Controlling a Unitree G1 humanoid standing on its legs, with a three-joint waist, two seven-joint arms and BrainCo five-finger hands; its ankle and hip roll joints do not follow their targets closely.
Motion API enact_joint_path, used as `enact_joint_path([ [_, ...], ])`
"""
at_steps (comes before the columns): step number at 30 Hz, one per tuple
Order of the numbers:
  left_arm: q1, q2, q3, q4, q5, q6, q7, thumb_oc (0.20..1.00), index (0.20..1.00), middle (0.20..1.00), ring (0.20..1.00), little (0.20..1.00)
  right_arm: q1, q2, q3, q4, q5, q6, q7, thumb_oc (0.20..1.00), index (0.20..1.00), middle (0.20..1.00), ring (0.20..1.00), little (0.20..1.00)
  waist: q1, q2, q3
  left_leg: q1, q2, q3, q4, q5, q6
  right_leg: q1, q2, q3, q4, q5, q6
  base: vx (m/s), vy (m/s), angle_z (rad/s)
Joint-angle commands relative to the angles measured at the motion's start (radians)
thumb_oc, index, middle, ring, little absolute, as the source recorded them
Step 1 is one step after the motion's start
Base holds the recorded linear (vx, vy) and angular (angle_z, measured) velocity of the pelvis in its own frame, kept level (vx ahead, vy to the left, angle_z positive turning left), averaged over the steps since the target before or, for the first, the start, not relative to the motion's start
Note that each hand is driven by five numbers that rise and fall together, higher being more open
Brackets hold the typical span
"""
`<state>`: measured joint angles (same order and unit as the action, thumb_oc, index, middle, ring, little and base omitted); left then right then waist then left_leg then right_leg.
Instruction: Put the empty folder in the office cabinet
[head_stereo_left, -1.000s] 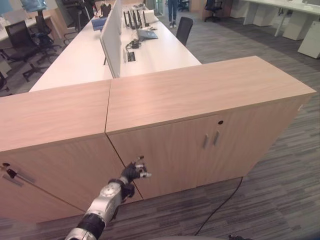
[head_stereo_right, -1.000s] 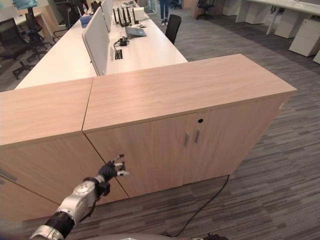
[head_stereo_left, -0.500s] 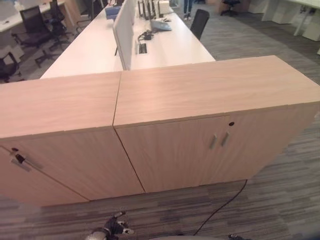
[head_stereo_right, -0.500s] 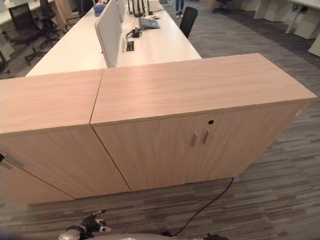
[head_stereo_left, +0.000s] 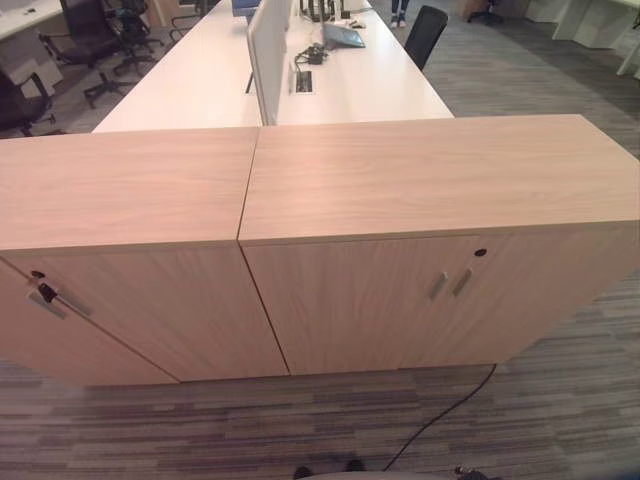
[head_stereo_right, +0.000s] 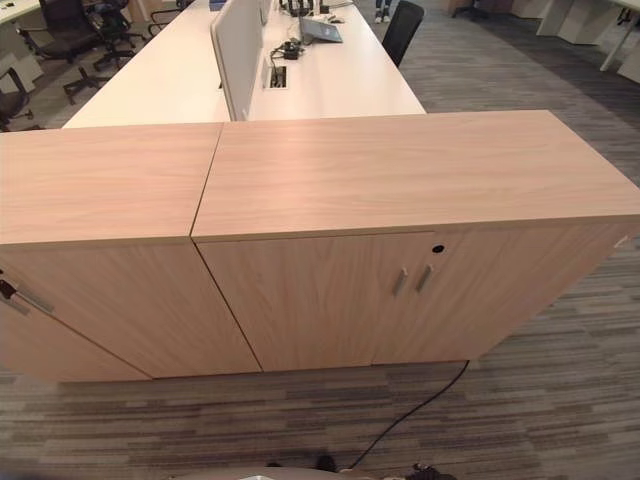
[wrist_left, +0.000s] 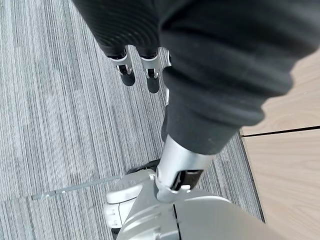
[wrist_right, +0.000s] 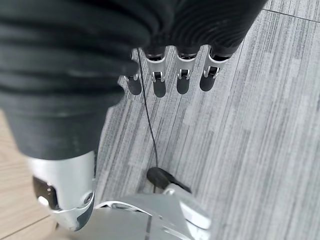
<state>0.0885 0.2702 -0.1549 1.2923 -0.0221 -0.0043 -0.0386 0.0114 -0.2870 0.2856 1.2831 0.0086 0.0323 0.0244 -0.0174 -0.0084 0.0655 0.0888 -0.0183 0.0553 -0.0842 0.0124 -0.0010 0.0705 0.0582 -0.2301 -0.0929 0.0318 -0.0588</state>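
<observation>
The light wood office cabinet (head_stereo_left: 430, 170) stands in front of me with both doors shut. Its two slim handles (head_stereo_left: 450, 285) sit side by side under a small keyhole (head_stereo_left: 480, 252). My left hand (wrist_left: 126, 67) hangs over the grey carpet beside the cabinet's wood front, fingers straight and holding nothing. My right hand (wrist_right: 159, 80) hangs over the carpet too, its fingers straight in a row and empty.
A second wooden cabinet (head_stereo_left: 120, 180) adjoins on the left, with a key (head_stereo_left: 40, 293) in its door. Behind both run long white desks (head_stereo_left: 350, 90) with a divider screen (head_stereo_left: 265, 40) and black chairs (head_stereo_left: 425, 25). Striped grey carpet (head_stereo_left: 560, 400) lies in front.
My left hand, raised toward the cabinet fronts a second ago, has dropped down out of the eye views. The camera has shifted, so the cabinets sit further right in the picture.
</observation>
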Motion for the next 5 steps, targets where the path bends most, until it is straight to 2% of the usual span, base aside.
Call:
enact_joint_path([
  [1,-0.012,-0.026,0.037,0.036,-0.017,-0.004,0.014,1.0,1.0,1.0,1.0,1.0,-0.023,0.004,0.046,0.0,0.002,-0.013,0.006,1.0,1.0,1.0,1.0,1.0,0.006,-0.036,-0.012,-0.012,-0.021,0.004,0.002,-0.046,0.016,-0.018,-0.08,0.025,0.006,-0.033,0.13,0.0,0.0,0.0],
  [5,-0.01,-0.031,0.046,0.03,-0.031,-0.005,0.02,1.0,1.0,1.0,1.0,1.0,-0.018,0.008,0.052,-0.004,-0.003,-0.012,0.005,1.0,1.0,1.0,1.0,1.0,0.01,-0.037,-0.013,-0.012,-0.02,0.003,0.002,-0.046,0.016,-0.017,-0.08,0.024,0.006,-0.035,0.13,0.0,-0.006,0.02],
])
